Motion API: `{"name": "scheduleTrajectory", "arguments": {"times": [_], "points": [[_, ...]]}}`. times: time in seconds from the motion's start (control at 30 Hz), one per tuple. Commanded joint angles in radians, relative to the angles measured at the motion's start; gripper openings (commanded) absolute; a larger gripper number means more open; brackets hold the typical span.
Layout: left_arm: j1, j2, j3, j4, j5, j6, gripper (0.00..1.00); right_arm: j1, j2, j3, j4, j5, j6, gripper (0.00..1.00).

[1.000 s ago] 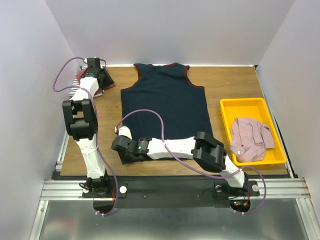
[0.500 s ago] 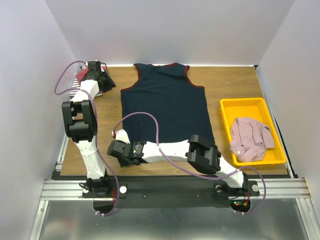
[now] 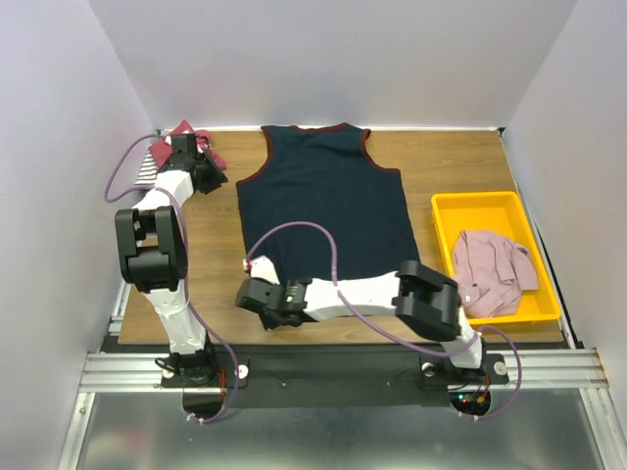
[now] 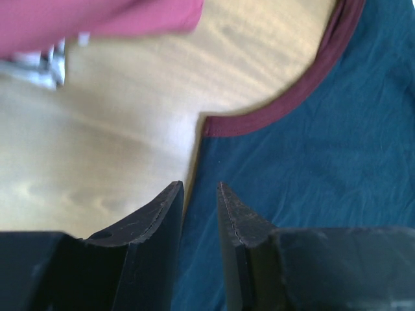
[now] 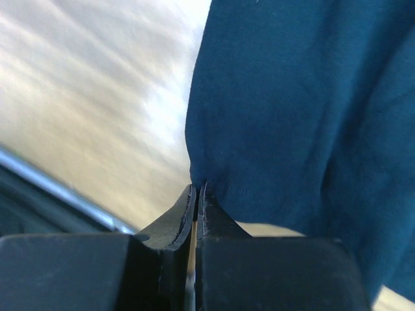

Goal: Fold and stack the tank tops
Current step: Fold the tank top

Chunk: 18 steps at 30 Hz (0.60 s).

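The large navy tank top (image 3: 328,201) with maroon trim lies spread flat mid-table, neck at the far side. My right gripper (image 3: 253,292) is shut on its near left hem corner (image 5: 214,175), jaws pressed together on the cloth (image 5: 196,186). My left gripper (image 3: 217,176) hovers at the top's left armhole. In the left wrist view its jaws (image 4: 198,186) stand narrowly open over the navy edge (image 4: 311,162). The red tank top (image 3: 201,142) and the black-white striped one (image 3: 147,164) lie piled at the far left. The pale pink one (image 3: 490,269) lies crumpled in the tray.
The yellow plastic tray (image 3: 480,201) stands at the right side of the wooden table. White walls close the left, far and right sides. The right arm lies low across the near edge of the table.
My left gripper has moved off the red and striped pile toward the navy top's left armhole. My right gripper has shifted a little right along the near edge, holding the hem corner.
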Motion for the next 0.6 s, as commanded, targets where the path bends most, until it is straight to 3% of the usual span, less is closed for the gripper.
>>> {"name": "scheduleTrajectory", "arguments": {"times": [0.0,0.27,0.57], "points": [[-0.011,-0.099,-0.077,0.076,0.006,-0.037,0.39,0.007,-0.162,-0.118,0.059,-0.048,0.005,0.00],[-0.031,-0.053,-0.102,0.086,0.030,-0.017,0.41,0.007,-0.210,-0.163,0.092,-0.109,0.021,0.00],[-0.063,0.070,-0.016,0.054,0.021,0.041,0.41,0.005,-0.204,-0.134,0.092,-0.131,0.027,0.00]]}}
